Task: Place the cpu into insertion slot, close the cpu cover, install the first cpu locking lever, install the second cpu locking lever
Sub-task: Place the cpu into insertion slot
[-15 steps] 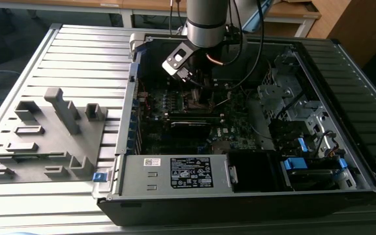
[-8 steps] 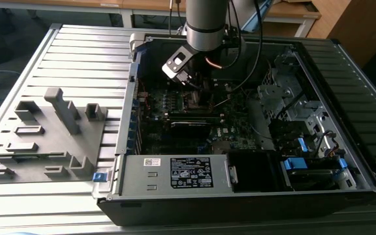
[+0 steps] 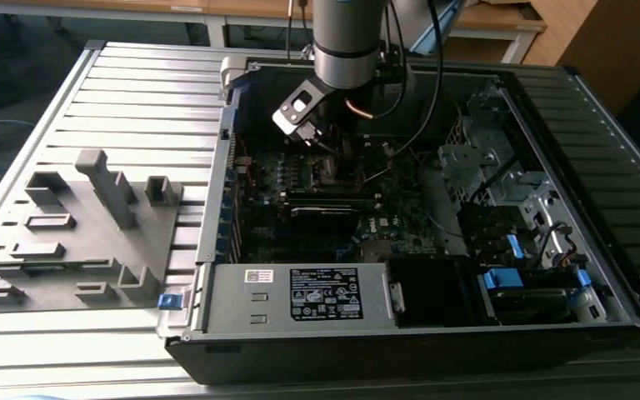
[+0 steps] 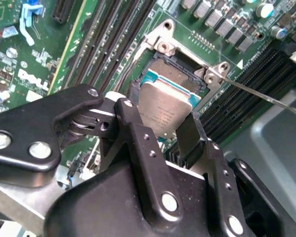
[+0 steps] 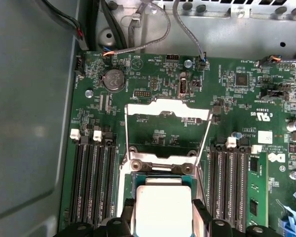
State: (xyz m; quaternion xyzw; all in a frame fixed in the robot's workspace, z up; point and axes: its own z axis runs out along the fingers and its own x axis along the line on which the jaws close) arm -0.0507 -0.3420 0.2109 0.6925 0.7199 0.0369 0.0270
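pincer (image 5: 163, 206) pinches the cpu (image 5: 163, 219) by two edges at the socket (image 4: 177, 74), upper middle of exterior view, cpu cover (image 5: 167, 109) flipped open.

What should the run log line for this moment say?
gripper: shut on chip | chip: over socket | cover: swung open | levers: unlatched

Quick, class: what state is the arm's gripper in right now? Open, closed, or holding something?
Gripper: closed on the cpu, gripping it by two opposite edges.
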